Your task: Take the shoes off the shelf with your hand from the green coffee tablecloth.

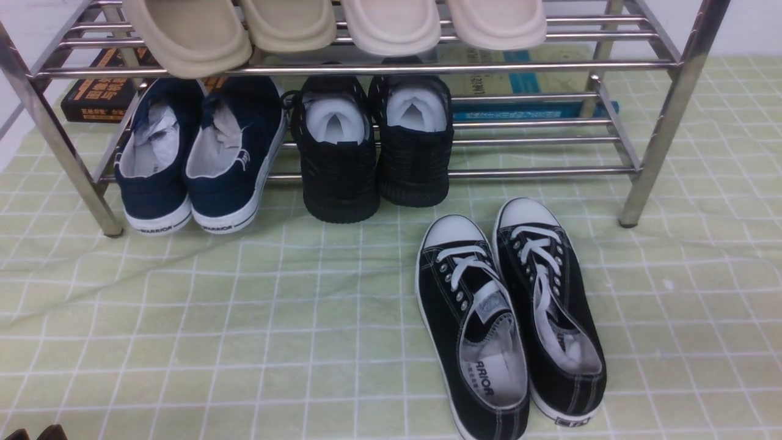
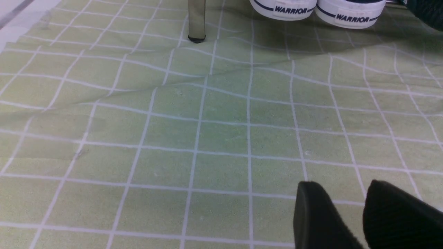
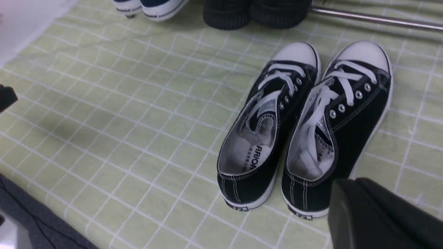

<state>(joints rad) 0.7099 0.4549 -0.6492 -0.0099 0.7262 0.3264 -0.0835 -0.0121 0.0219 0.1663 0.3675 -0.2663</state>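
The black canvas shoes with white laces and toe caps lie side by side on the green tablecloth, toes toward the silver shelf, just in front of its lower tier. They also show in the right wrist view. My right gripper is one black mass with no gap, high above the cloth, clear of the shoes and holding nothing. My left gripper hovers over bare cloth with a gap between its fingers, empty. No jointed hand is in view.
A navy white-soled pair and an all-black pair sit on the lower tier. Beige slippers sit on the upper tier. Books lie behind the shelf. The shelf's leg stands ahead of my left gripper.
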